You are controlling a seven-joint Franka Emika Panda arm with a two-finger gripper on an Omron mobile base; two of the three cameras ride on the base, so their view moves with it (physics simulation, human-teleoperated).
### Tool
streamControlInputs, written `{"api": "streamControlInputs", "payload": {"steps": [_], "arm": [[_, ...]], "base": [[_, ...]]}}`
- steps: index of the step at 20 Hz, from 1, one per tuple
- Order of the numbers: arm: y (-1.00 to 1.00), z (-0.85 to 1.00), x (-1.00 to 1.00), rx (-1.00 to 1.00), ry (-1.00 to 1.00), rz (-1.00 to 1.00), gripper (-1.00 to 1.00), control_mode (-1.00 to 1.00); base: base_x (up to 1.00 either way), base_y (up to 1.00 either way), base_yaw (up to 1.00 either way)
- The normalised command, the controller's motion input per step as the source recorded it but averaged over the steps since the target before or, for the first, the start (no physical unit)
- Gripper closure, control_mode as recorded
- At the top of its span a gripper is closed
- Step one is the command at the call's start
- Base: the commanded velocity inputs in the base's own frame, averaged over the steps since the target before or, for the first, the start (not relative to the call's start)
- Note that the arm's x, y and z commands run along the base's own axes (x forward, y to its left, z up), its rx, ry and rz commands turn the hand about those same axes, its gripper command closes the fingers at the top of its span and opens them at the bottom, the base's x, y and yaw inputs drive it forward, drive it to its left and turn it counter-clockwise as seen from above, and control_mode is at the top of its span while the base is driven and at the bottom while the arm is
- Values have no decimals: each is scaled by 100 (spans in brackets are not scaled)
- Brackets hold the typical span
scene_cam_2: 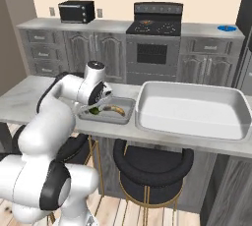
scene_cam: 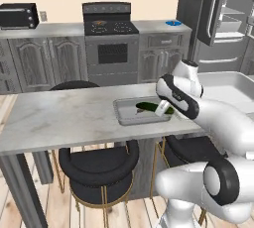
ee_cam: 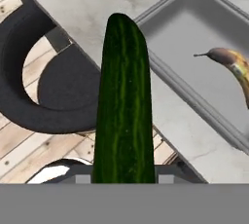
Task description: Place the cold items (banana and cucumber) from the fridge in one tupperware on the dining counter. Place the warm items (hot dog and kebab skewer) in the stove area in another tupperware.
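left base view: the end effector (scene_cam: 162,108) hangs over the small tupperware (scene_cam: 124,116) on the counter (scene_cam: 59,118), with the cucumber (scene_cam: 149,106) in its grip above the container.

right base view: the end effector (scene_cam_2: 98,106) is at the near left edge of the tupperware (scene_cam_2: 127,114), where the banana (scene_cam_2: 116,109) lies; a larger tupperware (scene_cam_2: 192,109) sits just beside it.

hand view: the cucumber (ee_cam: 124,101) stands clamped between the fingers, above the counter edge and a stool (ee_cam: 39,96); the banana (ee_cam: 233,67) lies in the tupperware (ee_cam: 185,47).

dark green striped cucumber (ee_cam: 124,106), perhaps brown-yellow banana (ee_cam: 233,65)
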Motion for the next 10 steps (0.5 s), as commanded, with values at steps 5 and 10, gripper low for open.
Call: {"api": "streamControlInputs", "payload": {"steps": [5, 10], "arm": [[0, -14, 100, -19, 26, 26, 100, -100], [0, -49, 100, -11, 23, 4, 100, -100]], "base": [[0, 0, 0], [0, 0, 0]]}}
